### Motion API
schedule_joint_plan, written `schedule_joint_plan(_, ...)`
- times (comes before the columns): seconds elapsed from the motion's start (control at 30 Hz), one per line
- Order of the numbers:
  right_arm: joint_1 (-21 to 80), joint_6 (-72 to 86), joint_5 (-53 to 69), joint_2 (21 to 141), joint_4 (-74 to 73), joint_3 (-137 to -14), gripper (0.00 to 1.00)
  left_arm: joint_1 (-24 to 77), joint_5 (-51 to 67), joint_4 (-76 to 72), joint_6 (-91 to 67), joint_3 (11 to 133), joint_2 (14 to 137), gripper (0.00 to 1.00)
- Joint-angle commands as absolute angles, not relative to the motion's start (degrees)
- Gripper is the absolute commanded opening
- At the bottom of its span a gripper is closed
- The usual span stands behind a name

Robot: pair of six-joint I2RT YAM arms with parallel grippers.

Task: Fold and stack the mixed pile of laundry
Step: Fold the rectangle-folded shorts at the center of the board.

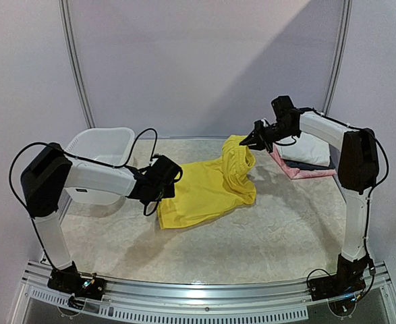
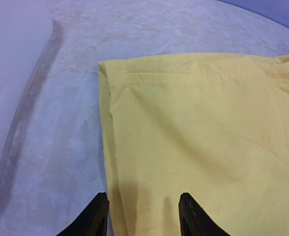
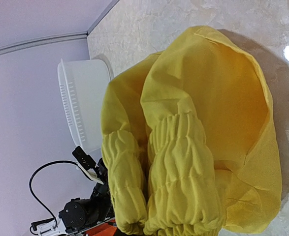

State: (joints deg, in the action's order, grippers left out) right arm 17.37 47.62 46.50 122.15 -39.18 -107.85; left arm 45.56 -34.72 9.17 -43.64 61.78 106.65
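The yellow shorts (image 1: pixel 208 189) lay in the middle of the table (image 1: pixel 265 236), their waistband end held raised by my right claw (image 1: pixel 255 140), which pinched the elastic. My left claw (image 2: pixel 143 209) hung spread over the flat hem end. A white basket (image 1: pixel 106 145) stood at far left.

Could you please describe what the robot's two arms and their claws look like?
The left arm and right arm are alike: smooth white tubular links joined by bulky black joint housings. Thin black cables loop loosely along each. The left claw and right claw are black, and the left's fingers taper. No markings are legible.
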Motion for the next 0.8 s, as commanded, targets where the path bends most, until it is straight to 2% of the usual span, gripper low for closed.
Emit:
schedule_joint_plan(0.0, 19.42, 49.78, 45.17, 124.19, -35.44, -111.08, 0.0, 44.29, -38.97, 12.16, -51.19, 58.0, 102.97, 0.52)
schedule_joint_plan(0.1, 21.3, 51.47, 45.31, 125.16, -34.11, -112.14, 0.0, 42.88, -37.38, 16.55, -54.89, 58.32, 103.75, 0.55)
schedule_joint_plan(0.4, 25.14, 50.24, 43.8, 126.0, -34.44, -116.34, 0.0, 40.66, -31.29, 15.53, -57.66, 57.49, 108.01, 0.55)
schedule_joint_plan(0.77, 26.38, 43.06, 39.19, 124.97, -37.48, -118.28, 0.0, 39.72, -26.84, 14.35, -54.25, 60.79, 111.38, 0.5)
